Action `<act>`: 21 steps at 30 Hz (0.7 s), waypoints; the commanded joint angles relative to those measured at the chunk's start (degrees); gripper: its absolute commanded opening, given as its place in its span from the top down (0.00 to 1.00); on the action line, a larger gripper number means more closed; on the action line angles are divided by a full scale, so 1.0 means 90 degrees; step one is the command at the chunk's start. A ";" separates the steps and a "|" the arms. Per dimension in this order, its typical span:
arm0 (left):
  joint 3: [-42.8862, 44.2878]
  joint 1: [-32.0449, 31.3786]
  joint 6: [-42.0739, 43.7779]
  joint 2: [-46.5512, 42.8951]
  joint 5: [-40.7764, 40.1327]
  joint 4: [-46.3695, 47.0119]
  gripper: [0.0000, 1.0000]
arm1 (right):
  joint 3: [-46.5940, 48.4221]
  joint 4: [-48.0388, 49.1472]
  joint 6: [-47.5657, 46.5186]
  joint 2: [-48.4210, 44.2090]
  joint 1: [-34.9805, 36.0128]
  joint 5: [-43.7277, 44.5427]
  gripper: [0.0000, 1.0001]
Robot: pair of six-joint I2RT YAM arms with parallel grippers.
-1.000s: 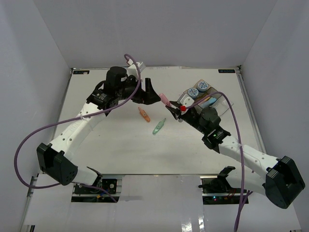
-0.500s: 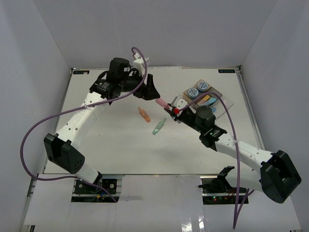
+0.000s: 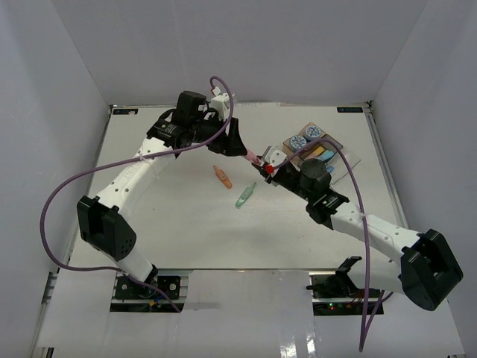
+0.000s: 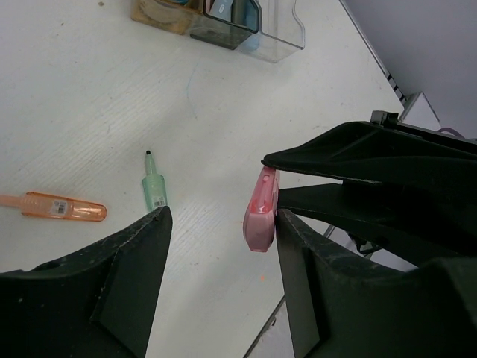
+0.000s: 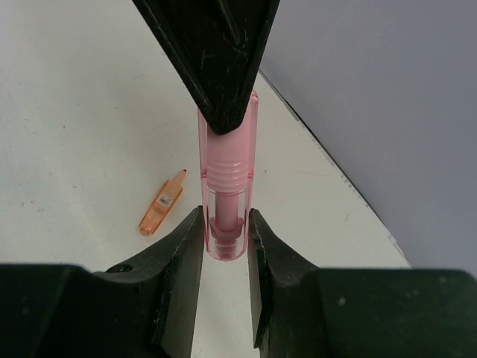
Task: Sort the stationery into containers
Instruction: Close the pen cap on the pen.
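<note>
Right end effector [image 5: 223,246] clenched on pink piece [image 5: 226,186], lifted off the tabletop [image 3: 186,216]; left end effector [image 4: 222,224] spread open around its far end, not gripping. Looks like a handoff, since containers [image 4: 287,41] sit just beside right end effector.

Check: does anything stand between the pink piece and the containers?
No loose object does. The right gripper holds the pink piece; a finger of the open left gripper sits at its far end, away from the containers.
</note>
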 commanded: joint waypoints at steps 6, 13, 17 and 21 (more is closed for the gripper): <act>0.0170 0.0014 -0.0095 -0.0086 0.0339 0.0215 0.36 | 0.0363 0.0008 -0.0158 0.0073 0.0016 -0.0095 0.85; 0.0131 0.0014 -0.0212 -0.0096 0.0515 0.0254 0.44 | 0.0354 0.0047 -0.0168 0.0121 0.0045 -0.0036 0.85; 0.0063 0.0014 -0.0242 -0.0096 0.0496 0.0254 0.48 | 0.0383 0.0017 -0.0197 0.0141 0.0074 -0.0017 0.85; 0.0034 0.0014 -0.0251 -0.0106 0.0506 0.0254 0.52 | 0.0393 0.0017 -0.0207 0.0151 0.0093 0.0013 0.85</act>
